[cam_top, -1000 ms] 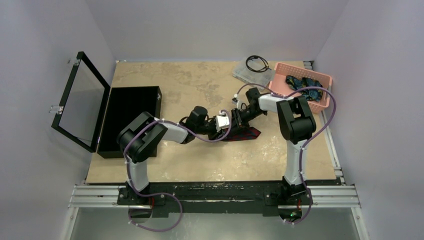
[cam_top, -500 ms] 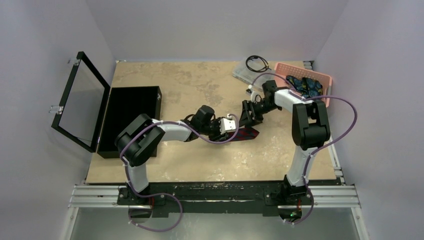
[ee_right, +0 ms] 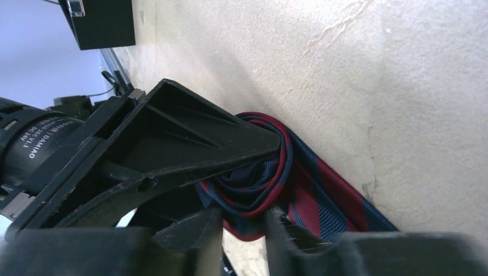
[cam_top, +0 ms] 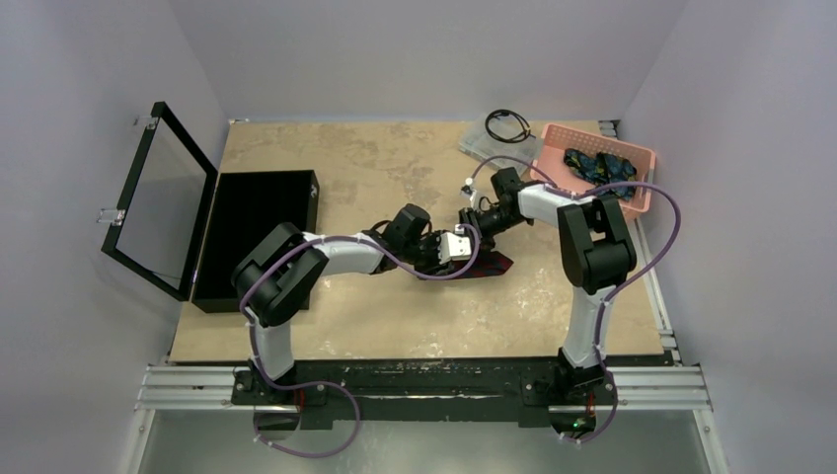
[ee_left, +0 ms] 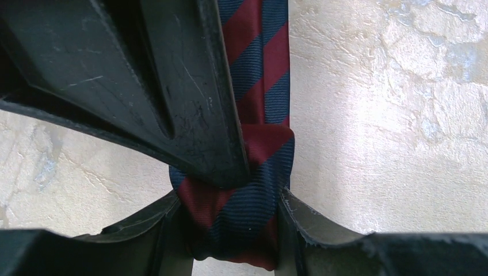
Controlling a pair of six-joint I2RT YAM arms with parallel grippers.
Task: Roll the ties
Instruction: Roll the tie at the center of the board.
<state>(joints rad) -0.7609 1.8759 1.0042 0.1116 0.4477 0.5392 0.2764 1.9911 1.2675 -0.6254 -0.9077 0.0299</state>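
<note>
The maroon tie with navy stripes (cam_top: pixel 491 264) lies on the table's middle right, one end wound into a roll (ee_left: pixel 236 195). My left gripper (cam_top: pixel 452 247) is shut on that roll, a finger (ee_left: pixel 164 230) on each side (ee_left: pixel 231 233). My right gripper (cam_top: pixel 474 224) comes from the right; its jaws are nearly closed on the roll's coiled edge (ee_right: pixel 256 184), (ee_right: pixel 244 236). One of its fingers (ee_left: pixel 190 103) lies over the roll in the left wrist view. Dark blue ties with teal pattern (cam_top: pixel 598 166) lie in the pink basket (cam_top: pixel 642 188).
A black case (cam_top: pixel 255 237) with its glass lid (cam_top: pixel 163 197) open stands at the left. A clear tray (cam_top: pixel 484 146) with a coiled black cable (cam_top: pixel 507 125) sits at the back, beside the basket. Purple cables loop off both arms.
My right gripper drew back to the right half a second ago and has come back in against the roll. My left gripper has turned slightly.
</note>
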